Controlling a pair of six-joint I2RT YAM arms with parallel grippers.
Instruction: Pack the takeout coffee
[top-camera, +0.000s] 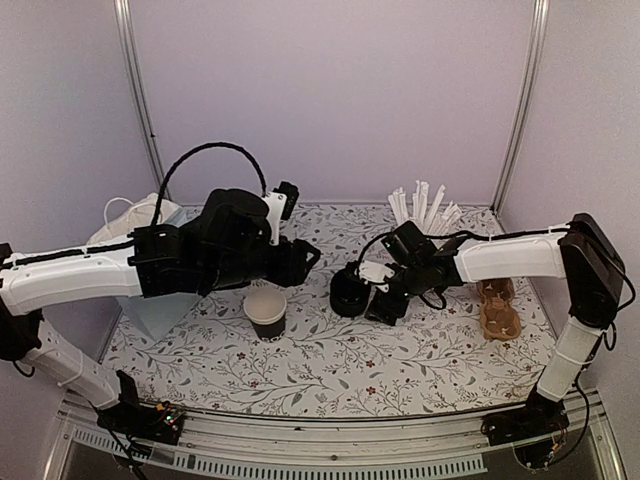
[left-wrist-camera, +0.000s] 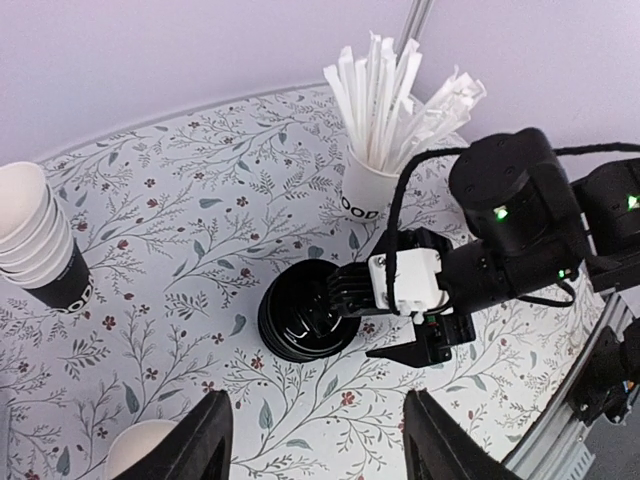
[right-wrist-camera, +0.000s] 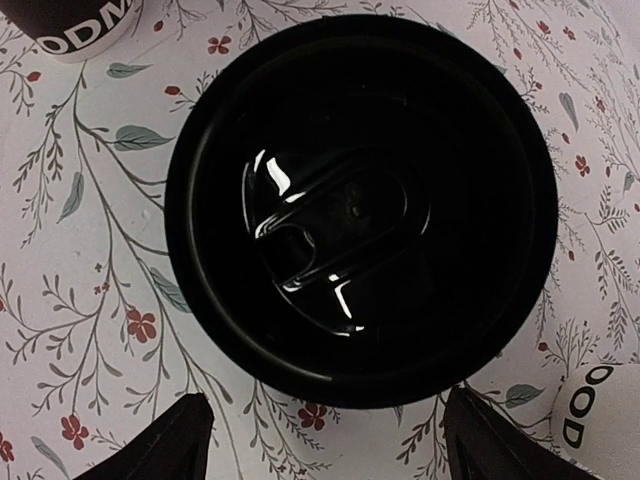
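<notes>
Hazard: the right hand (right-wrist-camera: 335, 440), spread and empty, hovers over the lid (right-wrist-camera: 360, 200) with its fingers off the lid's right edge. An off-centre closure may skid the glossy lid across the bench (top-camera: 330, 370). The left hand (left-wrist-camera: 325, 440), also spread and empty, hangs just beyond the cup (top-camera: 267, 312) and may knock it. The cup has a black wall and whitish inside. It stands upright and uncovered at bench centre, with the lid apart at its 2 o'clock.
</notes>
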